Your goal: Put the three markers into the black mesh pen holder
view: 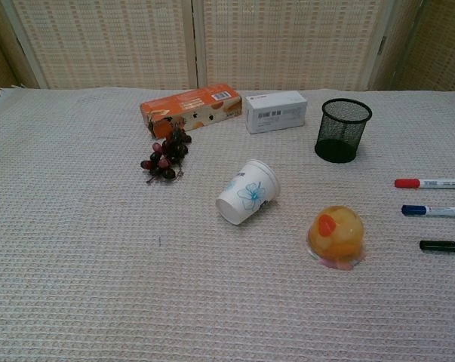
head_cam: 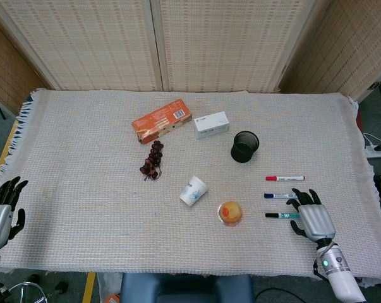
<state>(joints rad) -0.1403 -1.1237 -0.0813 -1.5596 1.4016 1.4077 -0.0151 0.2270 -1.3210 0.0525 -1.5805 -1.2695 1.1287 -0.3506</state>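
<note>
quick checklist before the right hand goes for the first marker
1. Pen holder upright, mouth open: ok.
2. Three markers lying apart in a row, red-capped, blue-capped, black-capped: ok.
3. Right robot hand over the marker ends, fingers spread, holding nothing: ok.
4. Whether its fingers touch a marker: cannot tell.
5. Jelly cup sits close to the black-capped marker's cap: not ok, watch it.
6. Left robot hand parked at the table's edge: ok.
</note>
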